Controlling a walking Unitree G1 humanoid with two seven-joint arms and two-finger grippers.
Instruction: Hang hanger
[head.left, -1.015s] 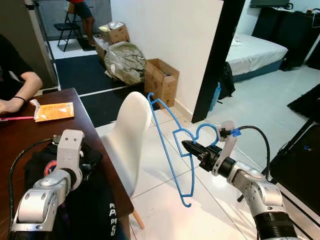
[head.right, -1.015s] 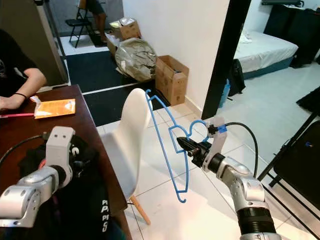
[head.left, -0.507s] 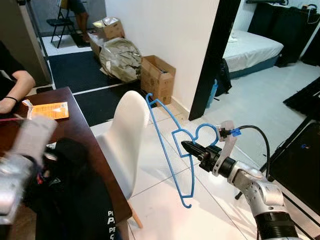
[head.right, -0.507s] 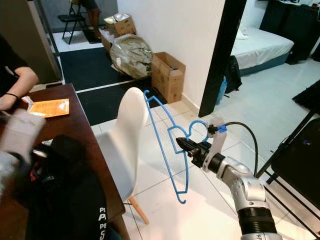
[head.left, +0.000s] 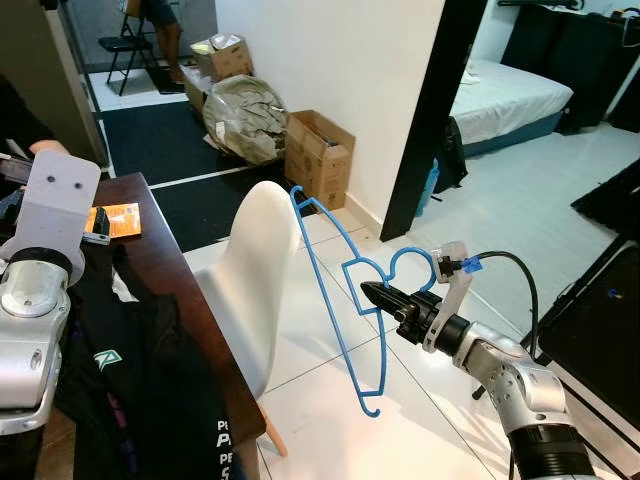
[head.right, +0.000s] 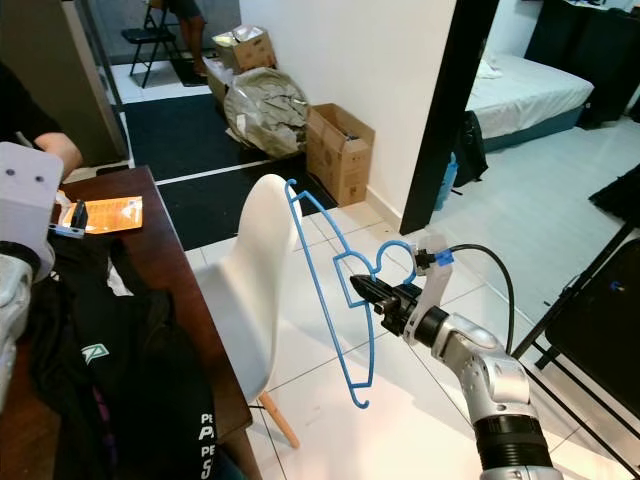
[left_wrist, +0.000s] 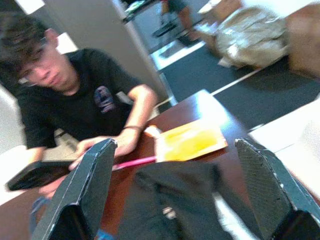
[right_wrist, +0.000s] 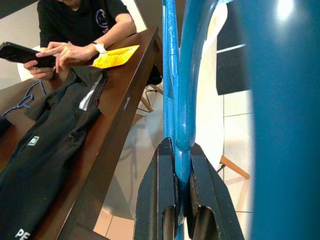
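The right gripper (head.left: 372, 293) is pinching the blue hanger (head.left: 335, 290) tight mid-frame. The left gripper (left_wrist: 172, 192) is gaping wide with nothing inside, over the black shirt (head.left: 150, 380) on the table (head.left: 165, 270). The hanger is not hanging anywhere yet.

A white chair (head.left: 255, 270) stood against the dark wooden counter (head.right: 175, 270), on which a black garment (head.right: 120, 370) and an orange packet (head.right: 112, 212) lay. A person in black (left_wrist: 75, 100) sat there holding a phone (right_wrist: 22, 52). Cardboard boxes (head.left: 318, 155) and a bed (head.left: 510, 100) stood beyond.
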